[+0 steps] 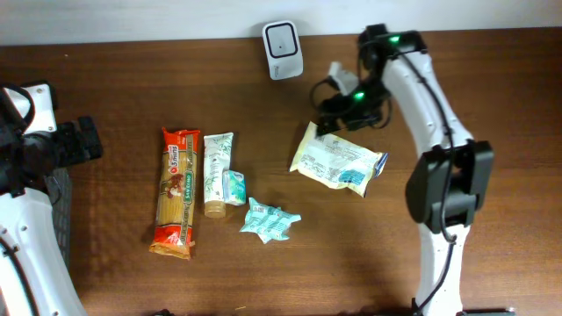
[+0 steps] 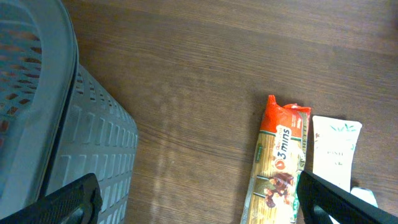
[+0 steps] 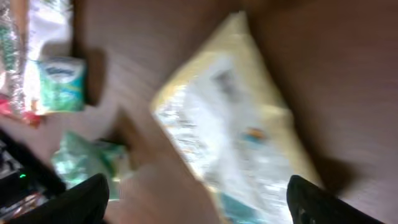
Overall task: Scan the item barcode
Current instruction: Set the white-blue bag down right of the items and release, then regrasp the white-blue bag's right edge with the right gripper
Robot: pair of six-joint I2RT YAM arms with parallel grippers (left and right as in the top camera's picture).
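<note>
Grey basket (image 2: 93, 155) stands apart from the pasta pack (image 2: 277, 168) — inside mostly hidden.

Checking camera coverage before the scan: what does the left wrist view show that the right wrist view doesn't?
Only the left wrist: a grey perforated basket. Only the right wrist: a yellow-white pouch, a small teal box and a crumpled teal packet, all blurred. Both: a pasta packet, a white tube and the brown wooden table, plus the left fingers in one and the right fingers in the other, open with nothing between them.
</note>
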